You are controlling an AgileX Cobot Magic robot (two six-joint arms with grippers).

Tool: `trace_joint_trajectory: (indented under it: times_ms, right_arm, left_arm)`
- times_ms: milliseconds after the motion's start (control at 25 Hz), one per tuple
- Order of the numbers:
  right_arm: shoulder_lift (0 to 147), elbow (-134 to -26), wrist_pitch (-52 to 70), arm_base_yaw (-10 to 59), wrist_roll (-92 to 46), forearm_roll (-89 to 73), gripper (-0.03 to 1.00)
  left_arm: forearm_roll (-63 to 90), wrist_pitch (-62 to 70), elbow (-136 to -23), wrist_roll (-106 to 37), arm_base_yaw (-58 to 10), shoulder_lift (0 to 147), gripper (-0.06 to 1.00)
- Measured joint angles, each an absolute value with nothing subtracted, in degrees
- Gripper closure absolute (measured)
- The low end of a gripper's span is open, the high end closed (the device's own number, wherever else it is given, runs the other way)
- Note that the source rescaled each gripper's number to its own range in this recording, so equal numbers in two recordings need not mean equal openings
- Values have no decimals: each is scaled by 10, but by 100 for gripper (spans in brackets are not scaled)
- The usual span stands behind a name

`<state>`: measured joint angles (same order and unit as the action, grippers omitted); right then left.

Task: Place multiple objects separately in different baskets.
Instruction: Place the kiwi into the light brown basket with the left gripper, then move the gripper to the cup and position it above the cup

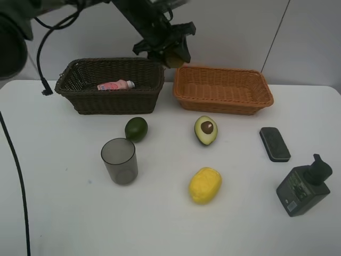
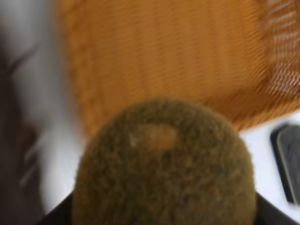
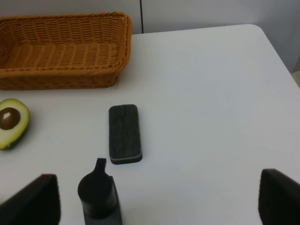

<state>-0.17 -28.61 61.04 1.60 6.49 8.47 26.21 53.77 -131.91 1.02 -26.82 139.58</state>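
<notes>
A: left claw [image 1: 169, 52]?
B: clamped on the brown kiwi [image 2: 164, 164], held up over the orange-tan basket [image 1: 224, 104], at its left end
A: right claw [image 3: 158, 199]?
B: jaws wide apart, empty, above the worktop [image 3: 211, 93] in front of that basket; black flat case [image 3: 124, 133] lies between it and the basket

The dark pump bottle [image 1: 301, 191] bears a label too small to read.

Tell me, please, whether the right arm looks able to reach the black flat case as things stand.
Probably yes. The right gripper is open and empty, and the black flat case lies uncovered on bare table, apart from the orange-tan basket. Only the dark pump bottle stands close beside the approach.
</notes>
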Motion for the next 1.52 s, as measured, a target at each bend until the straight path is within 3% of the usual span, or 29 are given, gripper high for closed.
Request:
trace_joint_trajectory:
  times_ms: [320,720,760,800,880,960,1080,1520]
  right_arm:
    - [-2,-286,610,16,65,85,-3]
    - [-2,-286,610,16,65,85,-3]
    - [-2,-286,610,16,65,85,-3]
    - [-2,-286,610,16,65,85,-3]
    - [-2,-286,610,16,65,85,-3]
    - [-2,-286,610,16,65,85,-3]
    - [-2,-286,610,16,65,85,-3]
    - [-2,-286,610,16,65,85,-3]
  left_arm:
    - [177,295,-1333,0,-345,1476,54]
    - [130,254,-1333,4,-346,1483,54]
    - [130,254,-1333,4,-346,1483,52]
    - [130,254,-1333,4,-346,1483,42]
    - [130,253,-1333,4,-346,1483,11]
    - [130,254,-1333,4,-345,1483,-1]
    - [130,264,-1333,4,-344,1483,-5]
    - [129,442,-1333,-44,-341,1422,-5]
